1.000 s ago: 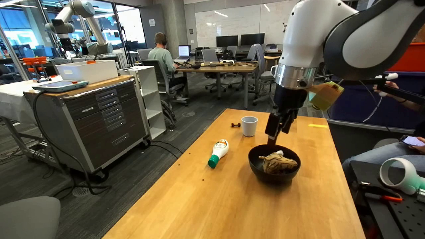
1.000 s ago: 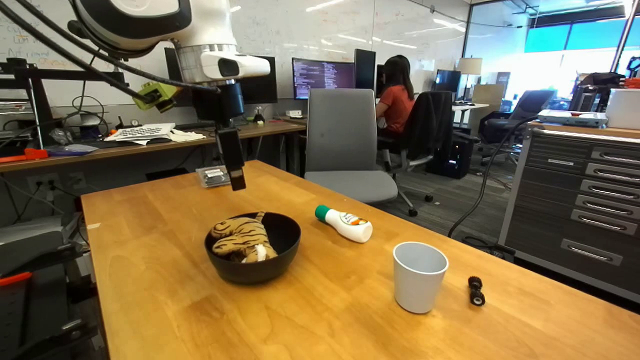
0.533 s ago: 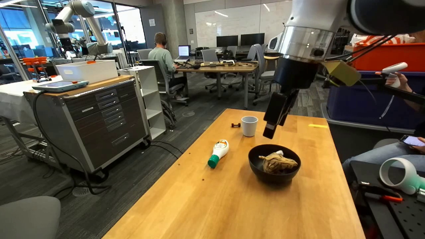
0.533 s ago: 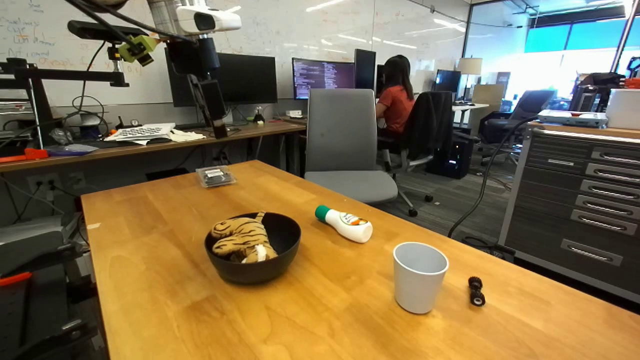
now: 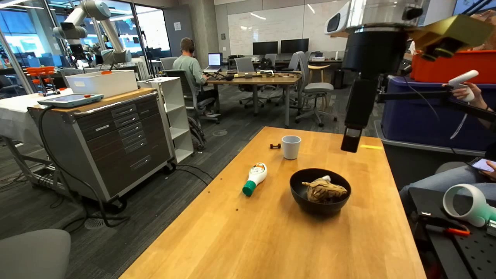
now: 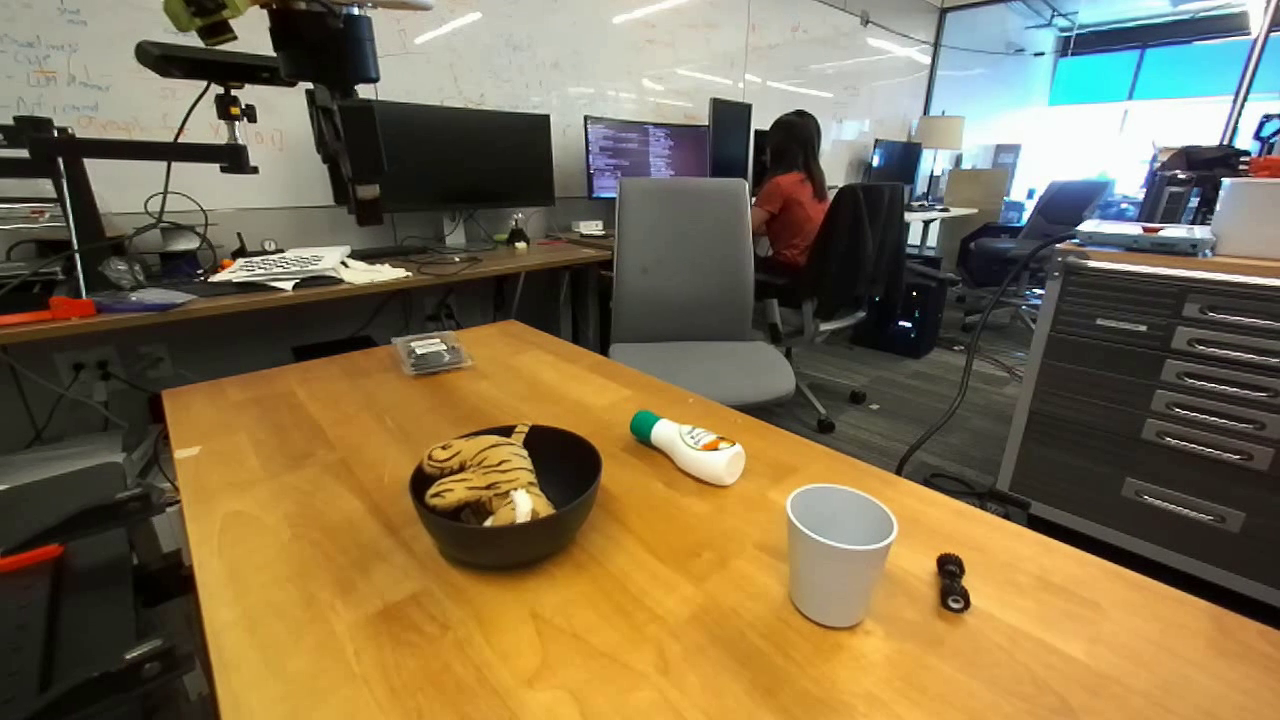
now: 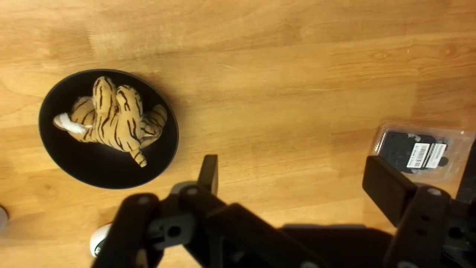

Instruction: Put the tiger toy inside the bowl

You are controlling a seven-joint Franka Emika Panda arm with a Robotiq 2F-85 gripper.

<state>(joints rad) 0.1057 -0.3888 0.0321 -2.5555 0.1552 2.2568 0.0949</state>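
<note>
**Gripper [image 7: 293, 178] free, tiger toy [image 7: 118, 121] in the bowl [image 7: 98, 167]**

The fingers [image 7: 386, 189] stand wide apart, nothing between them, above the table [image 7: 282, 93]; below and off to one side of them, the toy lies inside the bowl; it looks light and squashy, probably neither slippery nor fragile; for any regrasp, its striped torso [image 7: 115, 132] seems the best hold.
</note>
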